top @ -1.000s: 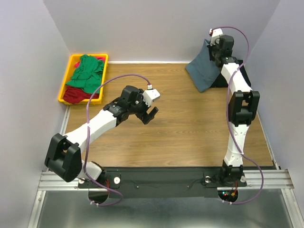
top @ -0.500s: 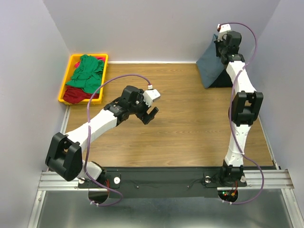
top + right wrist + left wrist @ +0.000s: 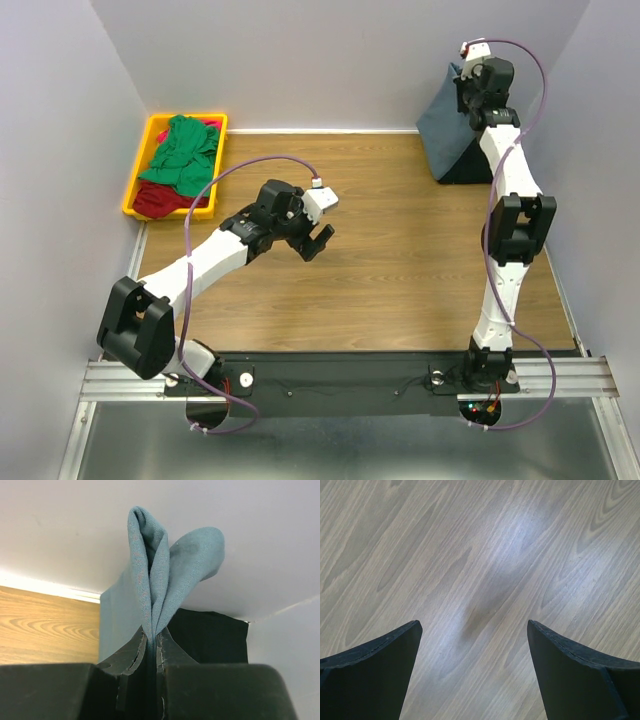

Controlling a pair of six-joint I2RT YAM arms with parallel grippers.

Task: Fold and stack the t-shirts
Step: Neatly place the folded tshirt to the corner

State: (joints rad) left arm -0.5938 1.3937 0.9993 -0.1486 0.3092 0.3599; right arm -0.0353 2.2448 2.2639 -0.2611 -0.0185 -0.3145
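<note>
We see the right gripper raised high at the far right corner of the brown wood-grain counter, its jaws clenched on a fold of the slate blue-grey cotton t-shirt. In the right wrist view the two dark fingers press together on the pinched cloth, which bulges above them in two soft loops. From that grip the shirt hangs down in a draped tent shape, and its lower edge reaches the counter in that same corner. A black t-shirt lies under and just behind it, against the right wall; in the wrist view we see it as a dark patch to the right of the fingers. At the far left corner sits a yellow plastic tray holding a crumpled green t-shirt on top of a red t-shirt, which shows at the tray's near end. The left gripper hovers over the middle of the counter, left of centre and well apart from all the shirts. Its jaws are released and spread wide, and between the black fingertips we see only bare wood.
</note>
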